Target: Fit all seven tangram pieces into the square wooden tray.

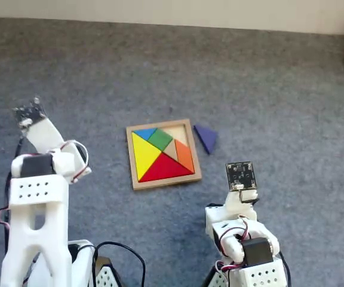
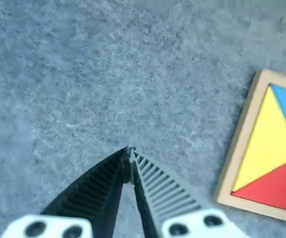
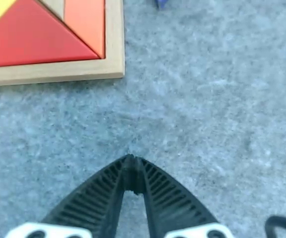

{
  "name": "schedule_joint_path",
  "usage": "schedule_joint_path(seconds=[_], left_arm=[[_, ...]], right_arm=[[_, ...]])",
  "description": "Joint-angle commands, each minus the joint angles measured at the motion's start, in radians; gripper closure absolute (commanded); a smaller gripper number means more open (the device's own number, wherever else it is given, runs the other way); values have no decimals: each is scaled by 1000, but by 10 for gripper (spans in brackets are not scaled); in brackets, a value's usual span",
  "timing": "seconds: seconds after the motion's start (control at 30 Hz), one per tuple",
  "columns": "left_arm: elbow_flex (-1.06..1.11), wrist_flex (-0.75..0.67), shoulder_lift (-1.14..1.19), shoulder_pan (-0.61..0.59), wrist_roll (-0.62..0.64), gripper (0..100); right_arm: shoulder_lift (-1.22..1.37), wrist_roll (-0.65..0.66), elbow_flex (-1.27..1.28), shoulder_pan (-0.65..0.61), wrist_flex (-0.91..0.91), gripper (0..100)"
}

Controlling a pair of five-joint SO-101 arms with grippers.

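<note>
High view: square wooden tray lies flat on grey carpet, between the two arms and turned slightly off square.

Inside the tray:
- yellow triangle lies along the left rim
- red triangle lies along the near rim, edge to edge with the yellow
- blue piece sits in the far-left corner
- green square is just beside the blue, touching the yellow
- orange piece lies against the right rim, touching the red
- tan triangle sits between green and orange. It could be a seated piece or bare tray floor; cannot tell.
- the far-right corner shows pale bare wood

The purple triangle lies flat on the carpet outside the tray, just beside the right rim and apart from it.

Left wrist view: left gripper has its fingertips pressed together with nothing between them. It is over bare carpet, off the tray's left side and apart from the rim.

Right wrist view: right gripper also has its tips together and holds nothing. It is over carpet near the tray's near-right corner, not touching the rim.
</note>
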Motion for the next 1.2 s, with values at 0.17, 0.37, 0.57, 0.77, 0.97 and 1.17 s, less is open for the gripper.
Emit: schedule_joint_path(seconds=[0.17,0.37,0.57,0.77,0.97,1.17], left_arm=[[245,-365,-27,-8,-28,994],[265,-365,-27,-7,-31,994],[283,-370,-28,16,-92,994],[283,-370,-36,18,-94,994],[387,-387,-223,39,-100,994],[519,-384,-460,82,-112,994]], right_arm=[[-16,8,124,-12,7,995],[-16,8,124,-12,7,995],[-16,9,124,-12,7,995],[-16,9,124,-10,7,995],[-16,9,124,-10,7,995],[-16,11,124,-10,7,995]])
